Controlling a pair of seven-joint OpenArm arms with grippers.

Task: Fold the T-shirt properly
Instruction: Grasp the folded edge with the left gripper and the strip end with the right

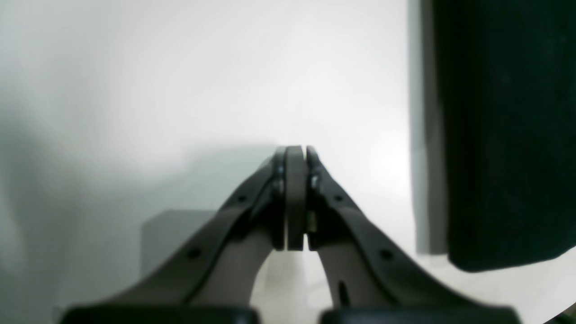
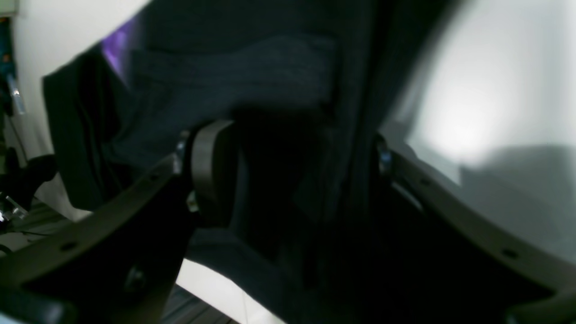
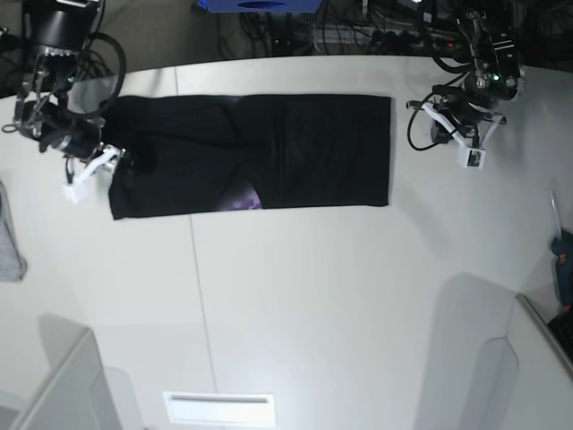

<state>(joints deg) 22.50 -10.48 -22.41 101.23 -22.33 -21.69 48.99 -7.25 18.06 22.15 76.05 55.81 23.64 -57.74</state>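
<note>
The black T-shirt (image 3: 304, 152) lies on the white table (image 3: 313, 296) as a long flat band, with a purple patch (image 3: 240, 199) peeking out at its near edge. My right gripper (image 3: 121, 164) is at the band's left end. In the right wrist view its jaws stand part open (image 2: 292, 153), dark shirt cloth (image 2: 270, 76) lies between and over the fingers (image 2: 209, 157), and the purple patch (image 2: 116, 45) shows at top left. My left gripper (image 1: 297, 153) is shut on nothing, over bare table beside the shirt's edge (image 1: 504, 135); in the base view it (image 3: 443, 130) sits right of the shirt.
A small grey cloth (image 3: 9, 242) lies at the table's left edge. A blue-handled tool (image 3: 562, 255) rests at the right edge. Cables and a blue box (image 3: 260, 5) crowd the floor behind the table. A white strip (image 3: 219, 408) sits near the front edge.
</note>
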